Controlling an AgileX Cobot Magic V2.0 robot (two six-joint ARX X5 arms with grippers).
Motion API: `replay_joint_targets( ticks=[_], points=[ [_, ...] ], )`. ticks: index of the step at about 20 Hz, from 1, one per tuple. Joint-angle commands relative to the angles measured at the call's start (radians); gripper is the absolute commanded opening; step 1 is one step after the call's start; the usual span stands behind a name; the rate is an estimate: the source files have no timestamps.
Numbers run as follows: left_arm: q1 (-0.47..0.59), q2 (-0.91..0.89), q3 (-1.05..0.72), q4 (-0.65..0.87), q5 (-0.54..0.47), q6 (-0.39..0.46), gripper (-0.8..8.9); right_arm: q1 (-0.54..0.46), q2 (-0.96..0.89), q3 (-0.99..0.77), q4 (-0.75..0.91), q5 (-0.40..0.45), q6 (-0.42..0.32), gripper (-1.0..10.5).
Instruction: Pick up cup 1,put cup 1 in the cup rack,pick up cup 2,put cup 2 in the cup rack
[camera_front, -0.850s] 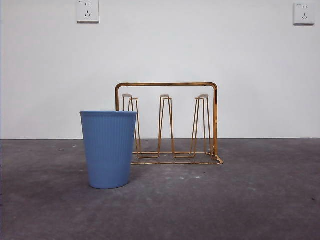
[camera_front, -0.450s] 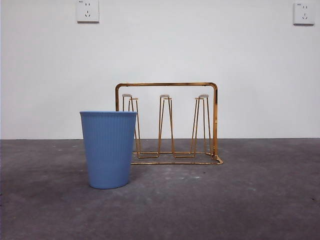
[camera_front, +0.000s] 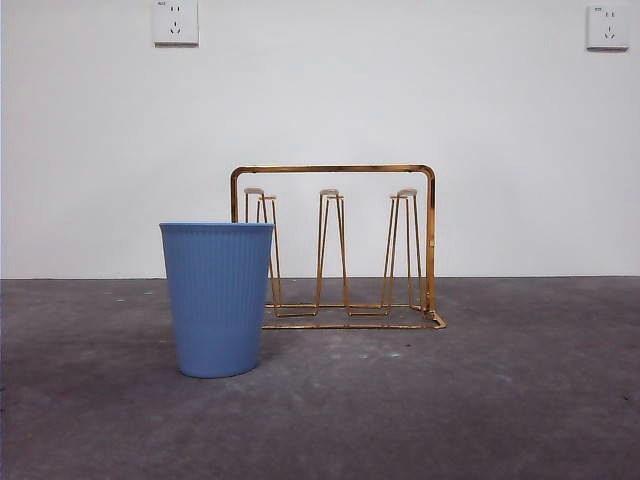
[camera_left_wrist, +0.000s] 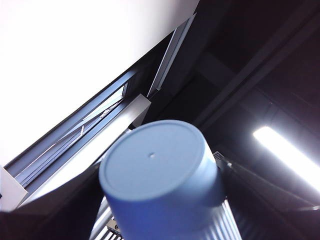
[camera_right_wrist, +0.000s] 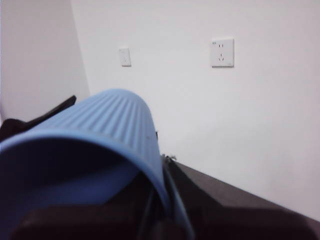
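A blue ribbed cup (camera_front: 217, 298) stands upright on the table, just left of and in front of the gold wire cup rack (camera_front: 335, 248), whose pegs are bare. No arm shows in the front view. In the left wrist view a second blue cup (camera_left_wrist: 160, 177) fills the near field, its flat base turned toward the camera, held aloft by my left gripper, whose jaws are hidden behind it. The same cup (camera_right_wrist: 95, 145) lies sideways in the right wrist view, mouth toward the camera, with my right gripper (camera_right_wrist: 100, 222) shut on it, dark beneath the rim.
The grey table (camera_front: 480, 400) runs to a white wall with two sockets (camera_front: 175, 22). A ceiling lamp (camera_left_wrist: 287, 152) and a window frame (camera_left_wrist: 100, 115) show behind the held cup in the left wrist view. Behind it in the right wrist view are the wall sockets (camera_right_wrist: 222, 51).
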Motion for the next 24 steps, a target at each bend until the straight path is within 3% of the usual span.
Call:
replay_joint_targets(
  ticks=[1,6,10,14,19,24],
  points=[
    [0.000,0.005,0.001,0.001,0.011,0.056,-0.08,0.000,0.007,-0.004,-0.025,0.018,-0.011,0.1],
    [0.003,0.005,0.001,-0.001,0.021,0.089,-0.08,-0.001,0.000,-0.004,-0.089,0.019,-0.012,1.7],
    [0.017,0.001,0.001,-0.045,0.047,0.117,-0.07,-0.002,-0.017,-0.004,-0.189,0.054,-0.047,2.0],
    [0.028,-0.016,0.001,-0.211,0.068,0.232,-0.07,-0.002,-0.058,-0.004,-0.335,0.169,-0.116,2.0],
    [0.029,-0.041,0.001,-0.426,0.063,0.412,-0.07,-0.002,-0.113,-0.004,-0.531,0.331,-0.136,1.9],
    [0.026,-0.048,0.002,-0.588,0.010,0.588,-0.06,-0.002,-0.163,-0.004,-0.709,0.551,-0.141,1.9]
  ],
)
